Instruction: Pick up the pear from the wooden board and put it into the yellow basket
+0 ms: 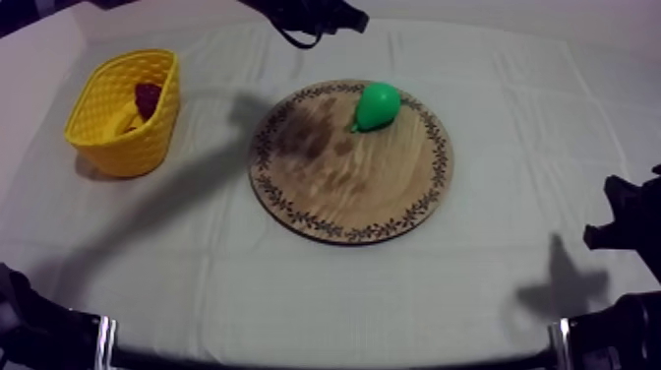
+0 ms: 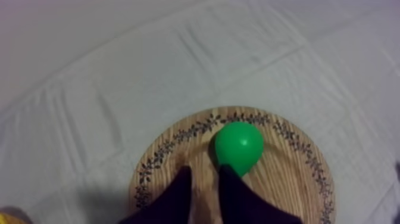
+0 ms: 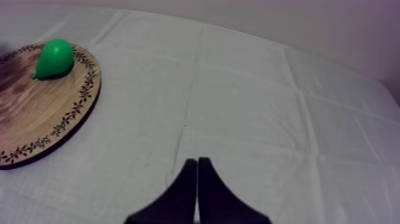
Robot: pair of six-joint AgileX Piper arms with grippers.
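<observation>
Pear (image 1: pixel 378 104) lies by the far rim of the wooden board (image 1: pixel 334 187), and the left gripper (image 2: pixel 204 171) hovers over the board, fingers spread, both tips well above the fruit! The right gripper (image 3: pixel 197 161) hangs above the bare cloth (image 3: pixel 250 107), fingers pressed together. The yellow basket (image 1: pixel 138 143) stands well apart, left of the board.

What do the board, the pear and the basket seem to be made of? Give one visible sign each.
The board: wood, matte, by its grain and dark stains. The pear: probably plastic, smooth green skin with a sheen. The basket: likely moulded plastic, an even yellow lattice wall.
</observation>
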